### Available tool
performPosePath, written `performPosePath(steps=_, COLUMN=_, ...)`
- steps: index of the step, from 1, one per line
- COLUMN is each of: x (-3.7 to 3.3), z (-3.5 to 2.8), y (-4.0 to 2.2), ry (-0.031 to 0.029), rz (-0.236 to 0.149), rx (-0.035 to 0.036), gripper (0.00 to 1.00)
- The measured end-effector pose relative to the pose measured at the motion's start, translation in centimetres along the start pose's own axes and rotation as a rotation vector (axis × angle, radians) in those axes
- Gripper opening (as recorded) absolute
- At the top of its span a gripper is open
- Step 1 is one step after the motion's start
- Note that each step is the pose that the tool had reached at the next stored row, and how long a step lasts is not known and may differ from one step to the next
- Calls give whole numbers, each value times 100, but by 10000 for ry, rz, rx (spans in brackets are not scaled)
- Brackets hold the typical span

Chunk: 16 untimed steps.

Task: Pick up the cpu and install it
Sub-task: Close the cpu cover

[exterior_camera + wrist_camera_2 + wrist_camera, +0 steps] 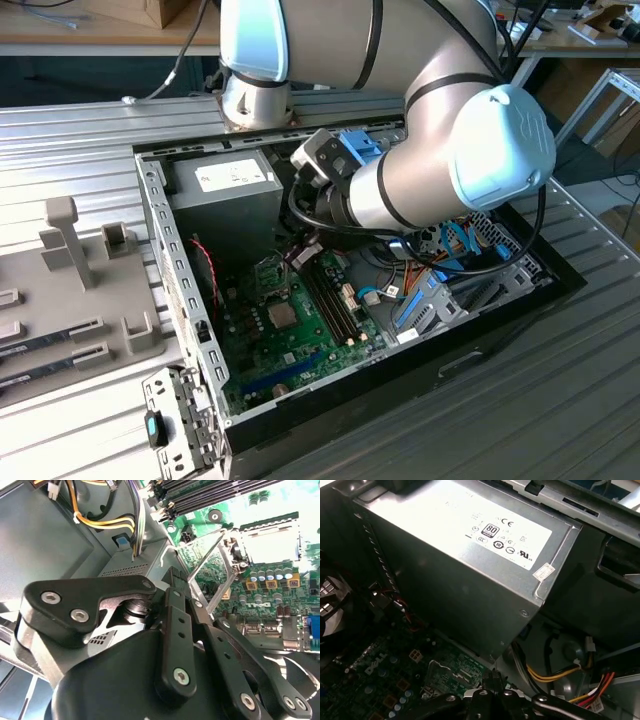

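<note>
The claw (pixel 176 582), shut on nothing, hangs beside the open socket (pixel 267 542); seating the cpu calls for squared alignment.

The open computer case (pixel 300 300) is seen from high up and far off in the exterior view. In both wrist views the green board (pixel 260 580) and power box (pixel 465 565) are seen close up.

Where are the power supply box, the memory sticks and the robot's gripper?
power supply box (pixel 470 555): first wrist view, on its labelled top face.
memory sticks (pixel 335 295): exterior view, mid-length on the long dark slots.
gripper (pixel 182 587): second wrist view, at the black fingertips.
</note>
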<state>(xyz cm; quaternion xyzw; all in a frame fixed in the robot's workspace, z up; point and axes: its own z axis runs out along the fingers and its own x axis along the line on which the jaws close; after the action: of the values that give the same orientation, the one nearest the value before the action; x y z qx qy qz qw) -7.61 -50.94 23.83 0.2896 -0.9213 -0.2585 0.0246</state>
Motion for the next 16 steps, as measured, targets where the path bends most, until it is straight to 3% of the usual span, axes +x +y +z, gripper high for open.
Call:
performPosePath(steps=3, x=2, z=-15, y=2, ry=37, rz=11, rx=57, gripper=11)
performPosePath(steps=7, x=2, z=-42, y=11, ry=212, rz=69, rx=330, gripper=11)
performPosePath(steps=11, x=4, z=-55, y=13, ry=346, rz=115, rx=539, gripper=11)
performPosePath(steps=14, x=6, z=-59, y=12, ry=491, rz=167, rx=770, gripper=11)
performPosePath(steps=16, x=6, z=-59, y=12, ry=752, rz=263, rx=1184, gripper=11)
